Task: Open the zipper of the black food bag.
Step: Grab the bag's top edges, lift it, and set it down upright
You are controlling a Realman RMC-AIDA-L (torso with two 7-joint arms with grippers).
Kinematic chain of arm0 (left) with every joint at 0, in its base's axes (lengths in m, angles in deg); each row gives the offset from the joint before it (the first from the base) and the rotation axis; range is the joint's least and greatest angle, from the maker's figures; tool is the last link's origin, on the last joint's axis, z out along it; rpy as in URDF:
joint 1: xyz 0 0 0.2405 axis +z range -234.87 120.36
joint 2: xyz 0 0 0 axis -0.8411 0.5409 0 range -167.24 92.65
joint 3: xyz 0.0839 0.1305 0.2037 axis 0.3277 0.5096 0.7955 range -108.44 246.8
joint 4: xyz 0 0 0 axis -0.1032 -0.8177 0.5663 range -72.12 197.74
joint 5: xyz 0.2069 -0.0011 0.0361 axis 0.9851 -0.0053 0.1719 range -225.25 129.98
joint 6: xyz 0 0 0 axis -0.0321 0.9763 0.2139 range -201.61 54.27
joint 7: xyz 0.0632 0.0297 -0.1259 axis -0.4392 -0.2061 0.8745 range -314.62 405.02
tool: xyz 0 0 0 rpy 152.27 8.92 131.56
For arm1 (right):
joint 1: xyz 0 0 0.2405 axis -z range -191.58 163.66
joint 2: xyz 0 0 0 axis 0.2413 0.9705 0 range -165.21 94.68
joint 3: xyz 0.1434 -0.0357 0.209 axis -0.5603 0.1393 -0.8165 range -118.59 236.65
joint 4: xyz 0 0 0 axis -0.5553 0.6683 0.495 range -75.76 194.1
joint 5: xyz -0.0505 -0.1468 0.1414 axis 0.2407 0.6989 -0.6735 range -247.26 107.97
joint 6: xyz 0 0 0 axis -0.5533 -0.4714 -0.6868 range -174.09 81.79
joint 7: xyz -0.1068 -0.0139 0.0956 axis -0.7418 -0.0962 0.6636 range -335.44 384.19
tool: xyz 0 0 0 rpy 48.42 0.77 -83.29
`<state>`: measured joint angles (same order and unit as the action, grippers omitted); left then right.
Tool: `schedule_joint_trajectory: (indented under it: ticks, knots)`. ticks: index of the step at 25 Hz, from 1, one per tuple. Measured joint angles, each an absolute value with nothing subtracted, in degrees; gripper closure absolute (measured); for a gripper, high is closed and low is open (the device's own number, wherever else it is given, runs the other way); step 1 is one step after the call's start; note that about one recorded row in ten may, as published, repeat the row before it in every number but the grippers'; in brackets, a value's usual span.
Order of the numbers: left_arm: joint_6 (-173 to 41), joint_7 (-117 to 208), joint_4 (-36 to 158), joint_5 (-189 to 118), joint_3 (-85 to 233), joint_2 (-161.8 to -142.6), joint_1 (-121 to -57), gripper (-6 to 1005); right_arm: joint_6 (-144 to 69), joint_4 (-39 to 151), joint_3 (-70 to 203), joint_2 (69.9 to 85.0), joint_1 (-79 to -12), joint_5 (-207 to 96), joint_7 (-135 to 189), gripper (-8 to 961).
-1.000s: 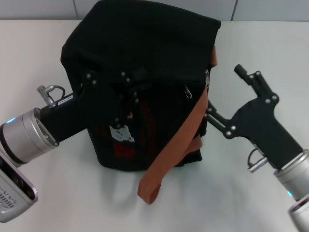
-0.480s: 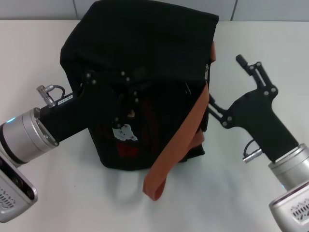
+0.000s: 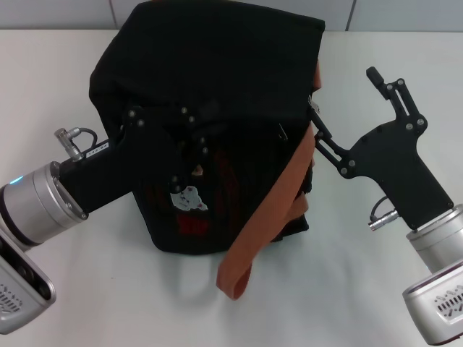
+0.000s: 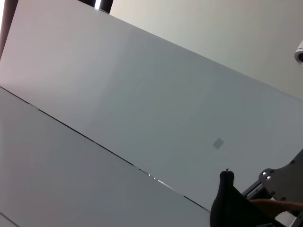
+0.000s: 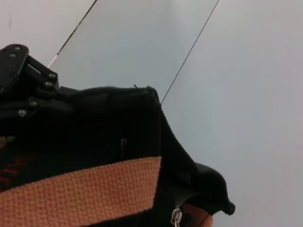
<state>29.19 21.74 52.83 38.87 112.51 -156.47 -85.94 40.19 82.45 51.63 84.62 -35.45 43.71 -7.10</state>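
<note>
Right gripper [image 3: 315, 119], fingers open near the zipper [image 3: 311, 108], has risen toward twelve o'clock; we judge the black food bag [image 3: 210, 87] is opening.
Left gripper [image 3: 184, 141] braces it, grip state unclear.

The black food bag [image 3: 217, 94] stands upright on the table, a boxy black fabric tote whose top slumps and folds toward the far side. On its near face sits a small white bear patch [image 3: 189, 199] above red lettering [image 3: 189, 224]. A rust-orange strap handle [image 3: 271, 210] runs diagonally down the bag's right side and ends in a loop on the table at the near edge. The zipper [image 3: 312, 116] lies along the bag's upper right edge; its small silver pull tab [image 5: 176, 217] hangs beside the orange strap.
</note>
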Motion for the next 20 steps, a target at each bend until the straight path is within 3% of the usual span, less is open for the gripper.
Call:
schedule_joint_trajectory:
  ticks: [20]
  knots:
    - [29.2, 21.7, 52.9, 39.0, 112.5, -156.47, -86.3, 911, 38.7, 83.4, 51.6, 84.62, -36.6, 43.6, -12.8, 140]
